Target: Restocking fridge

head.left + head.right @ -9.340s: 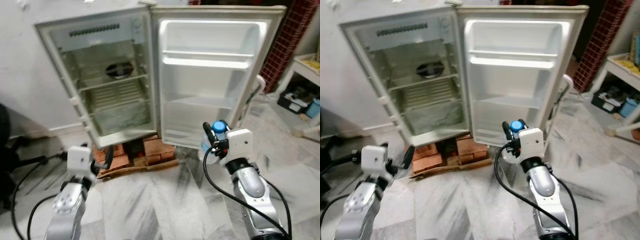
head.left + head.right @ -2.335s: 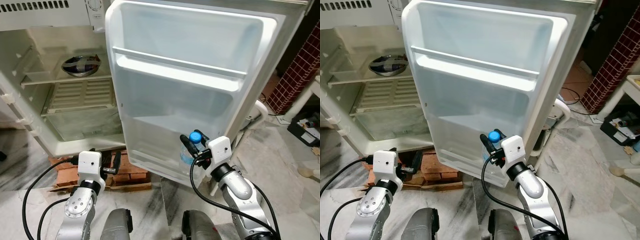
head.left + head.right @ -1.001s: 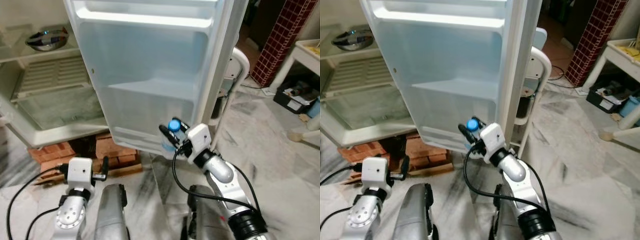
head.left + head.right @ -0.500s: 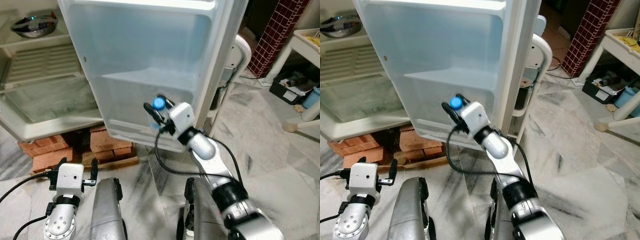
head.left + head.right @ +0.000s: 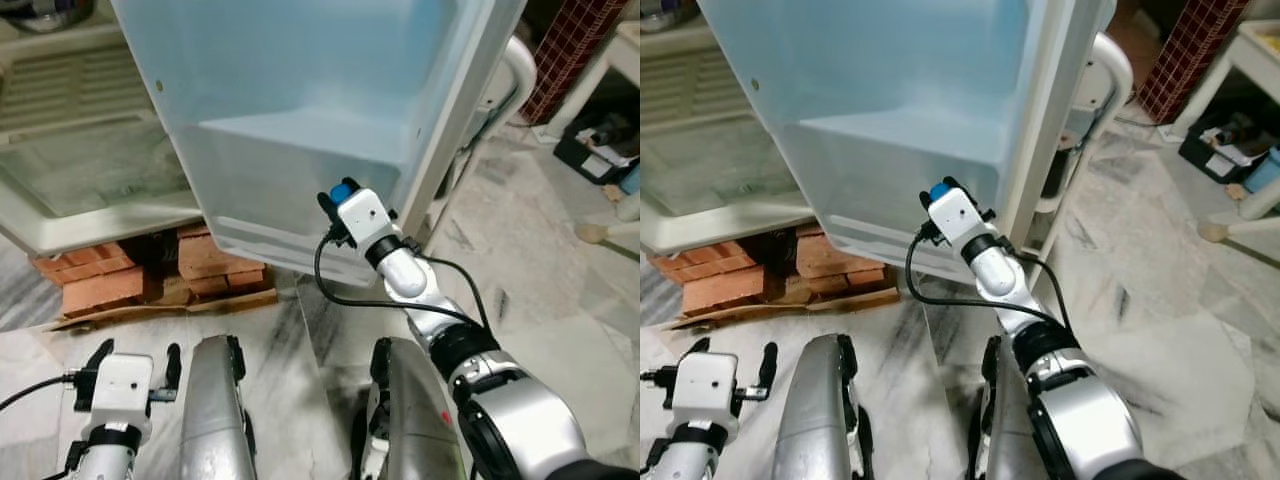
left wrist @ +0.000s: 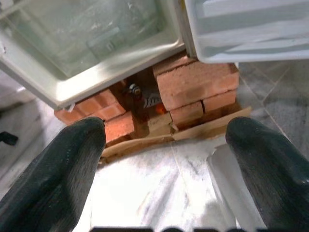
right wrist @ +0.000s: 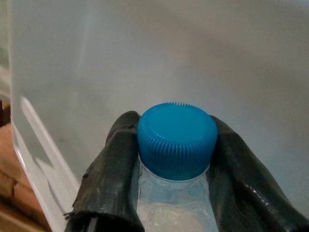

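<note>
Restocking is barely begun: the right gripper (image 7: 174,193), fingers clamped on a clear plastic blue-capped water bottle (image 7: 176,140), holds it at the white fridge door's (image 5: 300,90) bottom shelf, unreleased, while the left gripper (image 6: 164,159) hangs wide open, empty.

I see my two silver arms, each ending in a white boxy wrist block and a gripper of long black rubbery fingers (image 6: 53,174), with loose black cables looping off both wrists.
</note>
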Available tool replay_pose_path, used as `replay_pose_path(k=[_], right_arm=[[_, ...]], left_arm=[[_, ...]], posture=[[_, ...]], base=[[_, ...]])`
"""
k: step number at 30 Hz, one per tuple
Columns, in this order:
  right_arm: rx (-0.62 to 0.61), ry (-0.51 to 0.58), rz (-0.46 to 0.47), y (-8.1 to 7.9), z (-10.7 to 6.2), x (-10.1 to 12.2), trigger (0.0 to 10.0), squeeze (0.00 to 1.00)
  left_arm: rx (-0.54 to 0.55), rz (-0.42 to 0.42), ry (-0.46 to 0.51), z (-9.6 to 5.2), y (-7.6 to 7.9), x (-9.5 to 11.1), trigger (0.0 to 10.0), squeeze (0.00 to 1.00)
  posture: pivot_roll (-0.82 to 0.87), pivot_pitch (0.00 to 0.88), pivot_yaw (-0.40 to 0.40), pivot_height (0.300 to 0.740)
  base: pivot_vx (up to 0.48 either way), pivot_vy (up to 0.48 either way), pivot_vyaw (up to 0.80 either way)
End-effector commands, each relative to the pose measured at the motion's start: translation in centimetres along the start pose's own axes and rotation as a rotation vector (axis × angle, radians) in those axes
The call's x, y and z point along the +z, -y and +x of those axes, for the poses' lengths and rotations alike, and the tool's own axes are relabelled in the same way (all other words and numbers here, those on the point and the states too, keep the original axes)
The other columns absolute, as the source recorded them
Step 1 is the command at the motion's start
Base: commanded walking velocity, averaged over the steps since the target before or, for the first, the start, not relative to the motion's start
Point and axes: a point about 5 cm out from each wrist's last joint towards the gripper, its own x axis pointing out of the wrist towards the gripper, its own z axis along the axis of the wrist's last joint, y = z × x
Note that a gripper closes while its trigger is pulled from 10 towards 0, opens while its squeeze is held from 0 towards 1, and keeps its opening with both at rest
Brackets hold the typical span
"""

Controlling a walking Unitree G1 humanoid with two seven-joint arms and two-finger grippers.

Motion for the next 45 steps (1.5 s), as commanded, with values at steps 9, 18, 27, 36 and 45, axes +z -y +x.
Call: replay_pose_path(k=[9,18,27,36,45], right_arm=[[-0.078,-0.24,0.06,1.0,-1.7,-3.9,10.0,0.02],[-0.093,-0.258,0.066,1.5,-2.2,-4.6,10.0,1.0],[-0.128,-0.141,0.022,2.8,-1.0,-2.5,10.0,1.0],[-0.178,-0.015,0.001,4.8,-0.2,-0.3,10.0,1.0],[-0.228,0.101,-0.007,5.8,-1.9,0.1,10.0,1.0]], left_arm=[[-0.004,0.01,-0.023,-0.4,-0.3,0.0,10.0,0.0],[-0.009,0.007,-0.029,0.2,-0.1,-0.2,10.0,0.0],[-0.012,0.002,-0.017,1.8,0.3,-0.3,10.0,0.0],[0.003,-0.022,0.027,4.5,1.0,0.4,10.0,0.0],[-0.007,-0.038,0.063,6.6,1.7,0.8,10.0,0.0]], posture=[[0.2,0.271,-0.031,0.534],[0.19,0.238,-0.026,0.534],[0.16,0.162,-0.037,0.534],[0.13,0.093,-0.053,0.534],[0.08,0.011,-0.045,0.534]], base=[[0.0,0.0,0.0],[0.0,0.0,0.0],[0.0,0.0,0.0],[0.0,0.0,0.0],[0.0,0.0,0.0]])
